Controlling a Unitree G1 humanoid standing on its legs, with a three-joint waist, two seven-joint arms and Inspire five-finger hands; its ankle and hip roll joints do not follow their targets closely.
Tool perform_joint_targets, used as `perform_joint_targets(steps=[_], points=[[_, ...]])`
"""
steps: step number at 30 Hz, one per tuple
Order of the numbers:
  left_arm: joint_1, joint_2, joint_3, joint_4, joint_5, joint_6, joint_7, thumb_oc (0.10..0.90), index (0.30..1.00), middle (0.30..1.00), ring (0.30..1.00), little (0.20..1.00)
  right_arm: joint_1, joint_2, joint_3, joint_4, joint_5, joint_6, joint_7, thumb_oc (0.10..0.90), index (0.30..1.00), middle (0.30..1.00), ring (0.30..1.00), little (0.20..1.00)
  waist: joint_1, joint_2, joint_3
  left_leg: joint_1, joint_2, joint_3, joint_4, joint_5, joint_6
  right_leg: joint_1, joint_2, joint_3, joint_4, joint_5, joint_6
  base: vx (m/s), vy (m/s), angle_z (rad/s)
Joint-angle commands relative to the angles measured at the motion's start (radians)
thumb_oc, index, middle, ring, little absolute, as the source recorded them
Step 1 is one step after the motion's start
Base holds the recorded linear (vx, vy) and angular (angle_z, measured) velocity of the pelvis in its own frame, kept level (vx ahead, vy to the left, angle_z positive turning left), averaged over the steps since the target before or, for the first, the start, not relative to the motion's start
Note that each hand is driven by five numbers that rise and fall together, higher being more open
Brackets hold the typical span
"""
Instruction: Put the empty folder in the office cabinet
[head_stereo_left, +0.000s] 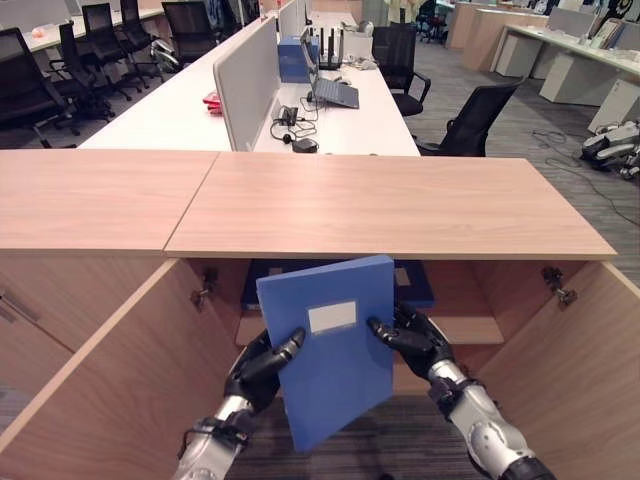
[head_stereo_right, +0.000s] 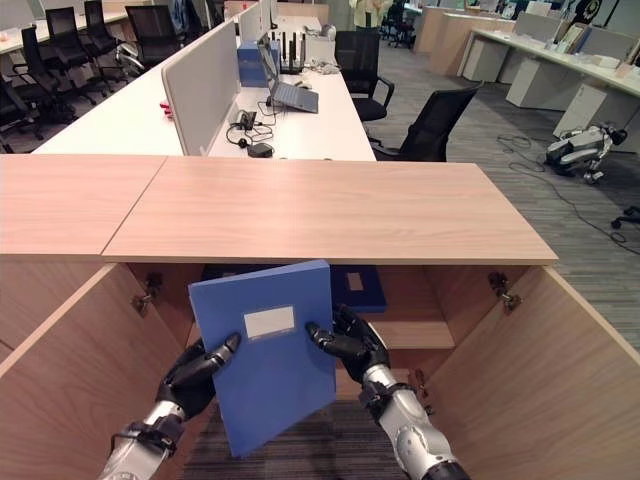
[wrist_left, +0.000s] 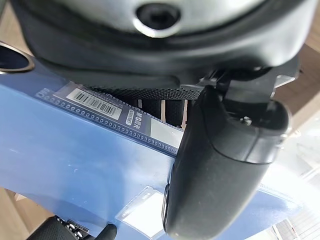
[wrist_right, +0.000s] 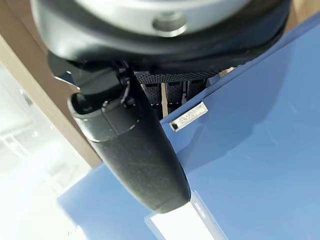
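Folder (head_stereo_left: 335, 345), blue with a white label on its face, sits between our two hands in front of the open office cabinet (head_stereo_left: 390, 205), held up and tilted, its top edge just below the cabinet's wooden top and its lower corner hanging down toward the floor. We have our left hand (head_stereo_left: 262, 368) on the folder's left edge, with the thumb lying across the blue front and the fingers behind the cover, so it is clamped on the folder; our left wrist view shows the thumb (wrist_left: 220, 165) pressed flat on the blue surface near a barcode sticker. Our right hand (head_stereo_left: 415, 340) grips the right edge the same way, with its thumb (wrist_right: 130, 155) laid over the front cover beside the white label and the fingers tucked behind. Both cabinet doors (head_stereo_left: 95, 385) stand swung open to either side of us. Inside, on the shelf (head_stereo_left: 470, 328) behind the held folder, we can see other blue folders (head_stereo_left: 415, 285) lying flat. Beyond the cabinet are a long white desk (head_stereo_left: 180, 110) with a laptop (head_stereo_left: 335, 92), and black office chairs (head_stereo_left: 475, 120).
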Motion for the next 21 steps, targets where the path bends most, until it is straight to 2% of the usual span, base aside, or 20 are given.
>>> perform_joint_targets(steps=[1,7,16,18,21], points=[[-0.191,-0.231,-0.321,-0.108,0.032,0.062,-0.239,0.4,0.3,0.3,0.3,0.3,-0.119,0.392,0.237,-0.23,0.153,0.081,0.301,0.4,0.3,0.3,0.3,0.3,-0.02,0.021,-0.054,-0.025,0.006,-0.083,-0.007,-0.076,-0.026,0.09,0.038,-0.006,0.001,-0.086,-0.013,0.0,0.0,0.0],[-0.196,-0.23,-0.34,-0.104,0.048,0.046,-0.24,0.4,0.3,0.3,0.3,0.3,-0.075,0.388,0.282,-0.176,0.177,0.122,0.335,0.4,0.3,0.3,0.3,0.3,-0.023,0.02,-0.055,-0.025,0.008,-0.081,-0.007,-0.074,-0.027,0.09,0.037,-0.006,0.001,-0.088,-0.012,0.0,0.0,0.0],[-0.254,-0.22,-0.403,-0.108,0.068,0.034,-0.214,0.4,0.3,0.3,0.3,0.3,-0.119,0.353,0.361,-0.09,0.139,0.154,0.358,0.4,0.3,0.3,0.3,0.3,-0.022,0.019,-0.057,-0.025,0.008,-0.079,-0.007,-0.072,-0.029,0.091,0.036,-0.009,0.001,-0.089,-0.012,0.0,0.001,-0.01],[-0.297,-0.207,-0.445,-0.109,0.079,0.026,-0.214,0.4,0.3,0.3,0.3,0.3,-0.158,0.32,0.42,-0.053,0.112,0.176,0.377,0.4,0.3,0.3,0.3,0.3,-0.021,0.016,-0.058,-0.023,0.008,-0.078,-0.007,-0.072,-0.031,0.094,0.037,-0.012,0.001,-0.091,-0.012,0.0,0.0,0.0],[-0.336,-0.193,-0.474,-0.117,0.079,0.017,-0.213,0.4,0.3,0.3,0.3,0.3,-0.197,0.277,0.46,-0.058,0.088,0.175,0.39,0.4,0.3,0.3,0.3,0.3,-0.021,0.016,-0.052,-0.026,0.008,-0.079,-0.007,-0.067,-0.032,0.092,0.036,-0.014,0.001,-0.088,-0.012,0.0,0.0,0.0]])
